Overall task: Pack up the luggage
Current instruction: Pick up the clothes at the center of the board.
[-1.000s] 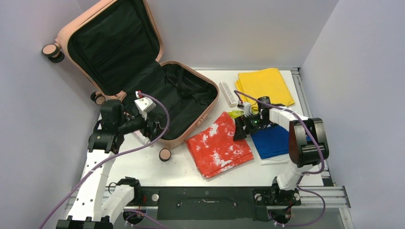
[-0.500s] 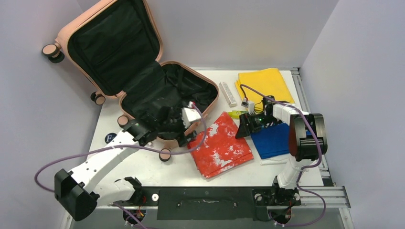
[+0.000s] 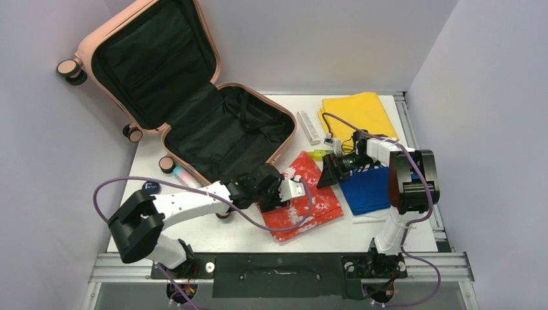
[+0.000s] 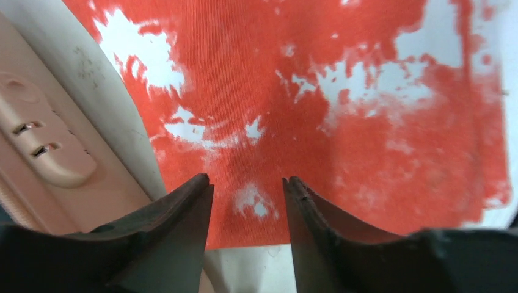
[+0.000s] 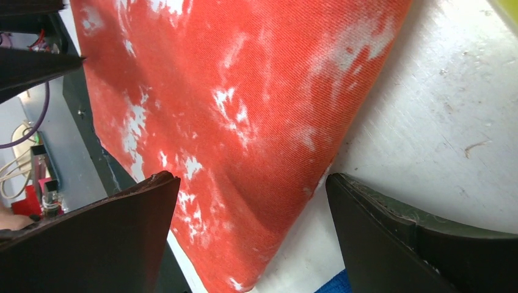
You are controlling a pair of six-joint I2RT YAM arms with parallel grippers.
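The left gripper (image 3: pixel 271 196) swings away from the luggage's (image 3: pixel 226 129) near rim and now hangs low over the red-and-white cloth (image 3: pixel 310 203), its jaws narrower than a second ago.

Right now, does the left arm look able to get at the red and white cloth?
Probably yes. The left gripper hangs right over the cloth, jaws apart, with nothing between them and the fabric. The suitcase lies close beside it, but not in the way.
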